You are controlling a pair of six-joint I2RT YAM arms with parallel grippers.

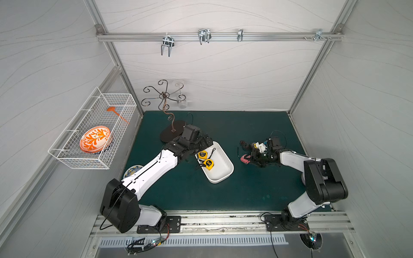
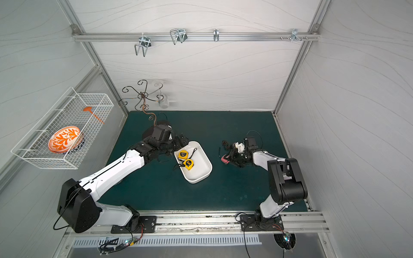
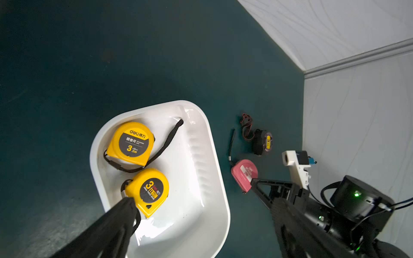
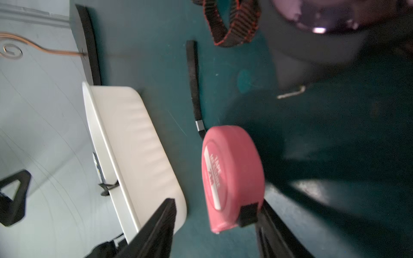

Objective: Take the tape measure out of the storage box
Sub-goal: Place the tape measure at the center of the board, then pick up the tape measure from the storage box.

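Your left gripper hangs open at the storage box, where two yellow tape measures lie. Their cases look hard, smooth and rather heavy: take one across the body, not by the strap. The right gripper stands open around the pink tape measure outside.

light: even, bright | glare: storage box floor | right wrist: mostly sharp
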